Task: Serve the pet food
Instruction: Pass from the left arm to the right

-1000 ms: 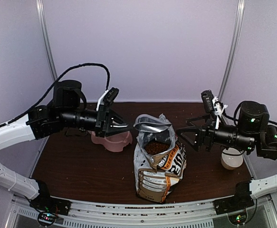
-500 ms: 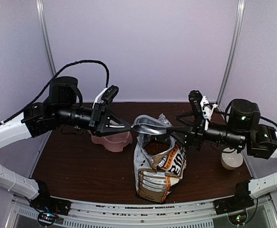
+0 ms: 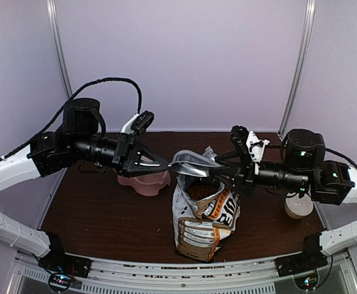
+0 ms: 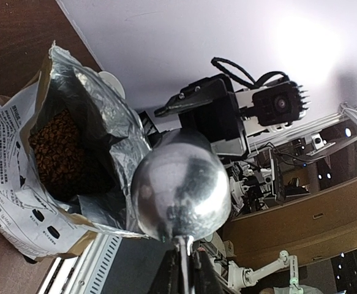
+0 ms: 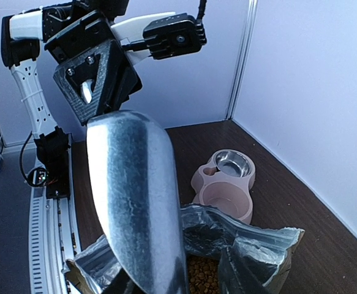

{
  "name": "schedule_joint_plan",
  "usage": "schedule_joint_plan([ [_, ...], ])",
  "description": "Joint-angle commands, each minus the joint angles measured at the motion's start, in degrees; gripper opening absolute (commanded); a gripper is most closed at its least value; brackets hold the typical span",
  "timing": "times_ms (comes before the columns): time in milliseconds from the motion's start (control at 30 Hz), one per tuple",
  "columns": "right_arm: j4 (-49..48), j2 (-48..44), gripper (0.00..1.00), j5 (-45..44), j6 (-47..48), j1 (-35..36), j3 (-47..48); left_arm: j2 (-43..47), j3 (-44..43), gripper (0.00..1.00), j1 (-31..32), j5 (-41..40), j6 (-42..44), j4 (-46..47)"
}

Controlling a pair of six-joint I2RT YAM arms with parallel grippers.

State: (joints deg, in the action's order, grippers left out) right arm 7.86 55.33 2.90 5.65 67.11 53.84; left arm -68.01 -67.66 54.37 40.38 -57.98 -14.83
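Note:
The pet food point(image 3: 201, 191) is brown kibble lying inside the open foil-lined bag point(image 3: 206, 220) at the table's middle; it also shows in the wrist views point(image 4: 52, 153) point(image 5: 202, 278). My left gripper point(image 3: 161, 163) is shut on the thin handle of a shiny metal scoop point(image 3: 193, 164) and holds it level above the bag's mouth; the left wrist view shows the grip point(image 4: 183, 269) under the scoop's bowl point(image 4: 181, 193). My right gripper point(image 3: 222, 170) reaches in from the right, its fingers on either side of the scoop's front end. The tips of those fingers show in the right wrist view.
A pink double-basin feeder point(image 3: 144, 182) stands left of the bag, below my left arm; its far basin holds a steel insert point(image 5: 233, 162). A small white bowl point(image 3: 299, 207) sits at the table's right under my right arm. Walls close the back and sides.
My right arm has moved left to the scoop's front end and its jaws have narrowed around it. The left arm shifted slightly, then held the scoop still.

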Motion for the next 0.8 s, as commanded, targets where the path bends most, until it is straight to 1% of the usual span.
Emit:
schedule_joint_plan([
  [0,-2.6,0.2,0.34,2.2,1.0,0.0,2.0,1.4,-1.1,0.00,-0.2,1.9,-0.2,3.5],
  [67,-2.8,0.5,0.28,3.8,0.5,0.0,2.3,1.5,-0.9,0.00,-0.2,2.0,-0.2,3.6],
  [267,-1.0,1.7,0.00,11.4,-2.5,0.0,4.3,1.4,0.1,0.00,-0.2,1.6,0.7,4.7],
  [300,-0.3,1.9,0.00,12.4,-3.3,0.0,4.8,1.4,0.1,0.02,-0.2,1.3,1.4,4.9],
  [400,3.1,2.3,0.00,14.0,-7.4,0.0,6.3,1.3,-0.2,0.20,-0.2,0.2,4.7,5.0],
  [433,4.6,2.5,0.00,13.8,-8.9,0.0,7.1,1.3,-0.3,0.28,-0.2,-0.2,6.0,4.9],
  [533,8.7,3.2,0.00,12.9,-14.2,0.0,9.5,1.4,-1.1,0.63,-0.2,-1.7,11.0,4.2],
  [600,11.6,3.8,0.00,10.8,-18.0,0.0,11.1,1.6,-1.8,0.71,-0.2,-3.8,15.8,2.3],
  [667,12.9,3.6,0.00,6.7,-22.8,0.0,11.6,2.2,-1.3,0.73,-0.2,-6.1,19.3,2.3],
  [767,12.4,2.0,0.00,1.2,-30.3,0.0,10.0,3.3,1.4,0.75,-0.3,-7.4,20.8,6.4],
])
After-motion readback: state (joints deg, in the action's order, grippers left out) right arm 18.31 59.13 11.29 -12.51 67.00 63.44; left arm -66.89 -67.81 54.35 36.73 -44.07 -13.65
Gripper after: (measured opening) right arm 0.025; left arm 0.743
